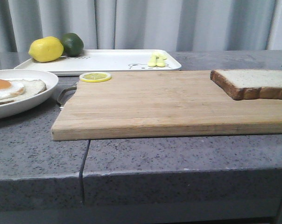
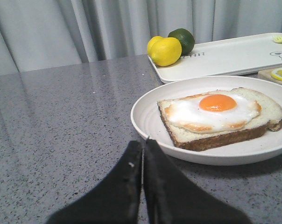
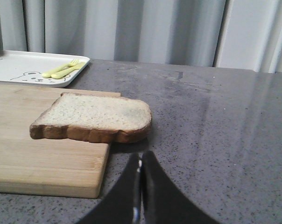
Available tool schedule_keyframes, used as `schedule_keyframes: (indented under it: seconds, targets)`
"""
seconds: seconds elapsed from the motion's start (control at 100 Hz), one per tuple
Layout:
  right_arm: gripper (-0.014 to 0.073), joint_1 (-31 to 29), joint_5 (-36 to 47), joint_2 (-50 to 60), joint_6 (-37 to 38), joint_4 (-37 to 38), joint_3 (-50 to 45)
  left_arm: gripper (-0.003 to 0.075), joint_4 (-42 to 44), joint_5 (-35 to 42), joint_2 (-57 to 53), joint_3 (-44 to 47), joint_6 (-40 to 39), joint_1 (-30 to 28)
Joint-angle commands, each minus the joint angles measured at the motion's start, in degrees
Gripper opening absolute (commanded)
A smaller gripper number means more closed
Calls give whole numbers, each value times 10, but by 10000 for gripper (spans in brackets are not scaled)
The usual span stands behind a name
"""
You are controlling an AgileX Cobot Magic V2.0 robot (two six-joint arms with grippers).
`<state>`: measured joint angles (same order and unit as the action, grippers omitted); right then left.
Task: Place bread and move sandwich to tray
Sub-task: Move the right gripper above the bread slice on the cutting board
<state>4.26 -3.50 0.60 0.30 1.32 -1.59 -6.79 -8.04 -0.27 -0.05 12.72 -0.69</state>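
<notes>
The bread (image 1: 255, 83) lies flat on the right end of the wooden cutting board (image 1: 164, 105), one end overhanging the board's edge in the right wrist view (image 3: 94, 117). The sandwich (image 2: 220, 116) has no top slice: a fried egg on a pale slice in a round white dish (image 2: 150, 119), at the far left of the front view (image 1: 12, 88). The white tray (image 1: 108, 59) with its bear drawing lies behind the board. My left gripper (image 2: 143, 142) is shut and empty, just short of the dish rim. My right gripper (image 3: 141, 156) is shut and empty, just short of the bread.
A lemon (image 1: 45, 49) and an avocado (image 1: 72, 43) sit on the tray's left end, a small yellow-green fork and spoon (image 1: 157, 60) on its right end. A lemon slice (image 1: 95, 77) lies on the board's back left corner. A seam (image 1: 85, 161) runs through the grey counter.
</notes>
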Motion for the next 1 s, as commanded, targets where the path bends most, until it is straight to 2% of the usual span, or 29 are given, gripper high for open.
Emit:
schedule_keyframes:
  seconds: [0.0,0.57,0.69,0.86,0.99]
  targets:
    - [-70,-4,41,11,0,5,-1,-20,-6,44,-18,9,-1,-1]
    - [-70,-4,41,11,0,5,-1,-20,-6,45,-18,9,-1,-1]
    - [-70,-4,67,11,0,5,-1,-20,-9,63,-18,9,-1,-1]
    - [-70,-3,110,11,1,-17,7,-20,-76,88,-18,-12,-1,-1]
    - [-70,-3,51,8,1,-75,53,-20,-114,86,-14,-48,-1,-1]
